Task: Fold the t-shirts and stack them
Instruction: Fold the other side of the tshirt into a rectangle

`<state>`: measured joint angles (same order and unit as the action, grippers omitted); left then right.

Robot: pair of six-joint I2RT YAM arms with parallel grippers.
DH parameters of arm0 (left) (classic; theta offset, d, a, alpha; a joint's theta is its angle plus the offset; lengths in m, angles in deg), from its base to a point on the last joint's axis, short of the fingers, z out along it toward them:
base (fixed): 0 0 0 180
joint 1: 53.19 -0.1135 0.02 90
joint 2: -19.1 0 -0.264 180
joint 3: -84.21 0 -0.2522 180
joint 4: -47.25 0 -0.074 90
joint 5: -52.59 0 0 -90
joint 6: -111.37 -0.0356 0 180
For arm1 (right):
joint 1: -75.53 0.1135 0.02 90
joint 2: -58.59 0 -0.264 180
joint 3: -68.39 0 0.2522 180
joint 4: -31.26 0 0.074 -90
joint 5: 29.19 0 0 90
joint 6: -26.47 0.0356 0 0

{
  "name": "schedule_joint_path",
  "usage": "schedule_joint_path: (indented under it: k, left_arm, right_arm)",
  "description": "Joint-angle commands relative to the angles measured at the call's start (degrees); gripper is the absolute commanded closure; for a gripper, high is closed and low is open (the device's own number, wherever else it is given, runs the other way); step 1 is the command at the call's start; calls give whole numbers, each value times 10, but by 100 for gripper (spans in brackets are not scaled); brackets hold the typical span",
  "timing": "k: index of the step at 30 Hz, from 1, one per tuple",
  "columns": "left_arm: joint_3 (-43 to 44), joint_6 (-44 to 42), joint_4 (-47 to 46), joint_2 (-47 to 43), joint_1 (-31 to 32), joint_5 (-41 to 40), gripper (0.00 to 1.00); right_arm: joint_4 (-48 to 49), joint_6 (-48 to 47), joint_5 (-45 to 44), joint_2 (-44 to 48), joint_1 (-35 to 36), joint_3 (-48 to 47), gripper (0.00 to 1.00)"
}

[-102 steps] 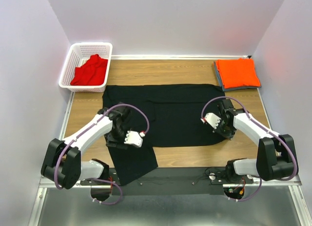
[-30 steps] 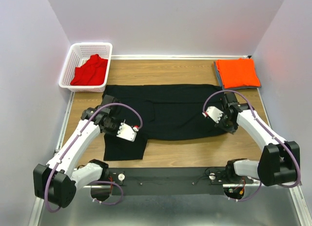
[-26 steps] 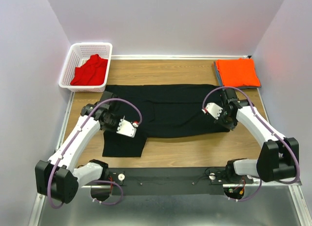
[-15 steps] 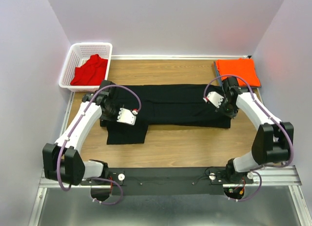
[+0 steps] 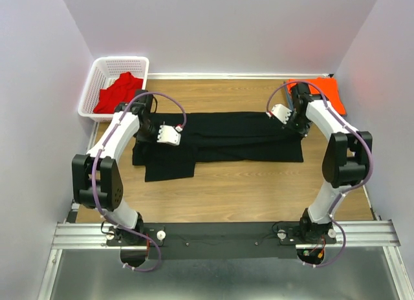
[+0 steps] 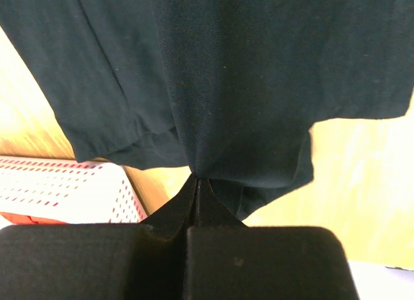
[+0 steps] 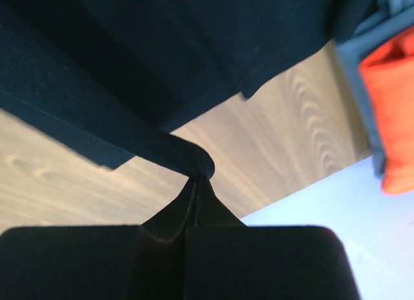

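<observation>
The black t-shirt (image 5: 226,137) lies as a long folded band across the middle of the table, with a sleeve part sticking out at its near left (image 5: 169,167). My left gripper (image 5: 147,127) is shut on the cloth at the band's left end, pinched at the fingertips in the left wrist view (image 6: 197,178). At the band's right end my right gripper (image 5: 296,128) is shut on a rolled cloth edge (image 7: 197,177). A folded orange t-shirt (image 5: 326,88) sits at the far right, partly behind the right arm. The red t-shirt (image 5: 119,93) lies crumpled in the basket.
A white mesh basket (image 5: 123,59) stands at the far left corner, close to my left gripper (image 6: 65,190). A folded grey-blue t-shirt lies under the orange t-shirt. Walls close in the table on three sides. Bare wood shows in front of the black t-shirt.
Both grippers have carried the black t-shirt's near edge away from the arm bases toward the far side. The shirt is now a narrower band and both arms are stretched out further.
</observation>
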<state>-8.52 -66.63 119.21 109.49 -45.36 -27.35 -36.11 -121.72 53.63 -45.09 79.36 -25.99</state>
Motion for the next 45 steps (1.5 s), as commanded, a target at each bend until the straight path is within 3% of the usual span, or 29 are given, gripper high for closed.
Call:
schedule_joint_path:
  k: [1, 11, 37, 38, 39, 41, 42, 45]
  left_arm:
    - [27, 4, -8, 30, -7, 15, 100]
    - [53, 24, -47, 100, -9, 24, 100]
    - [92, 40, -79, 166, -16, 7, 100]
    - [93, 56, -89, 170, -16, 5, 96]
    - [96, 63, -91, 171, -18, 2, 79]
    - [109, 87, -83, 168, -30, 14, 63]
    - [132, 96, -74, 165, -37, 24, 55]
    - [170, 121, -18, 149, -74, 77, 46]
  right_arm:
    - [-3, -19, -9, -40, -6, -37, 99]
    - [6, -21, -19, -93, -15, -66, 99]
    - [21, -10, -18, -131, -20, -89, 99]
    - [21, -3, -18, -134, -21, -100, 91]
    - [19, 6, -17, -134, -20, -107, 84]
    - [19, 34, -7, -122, -23, -119, 64]
    - [14, 59, 2, -114, -25, -123, 59]
    - [-21, 94, 34, -90, -36, -141, 50]
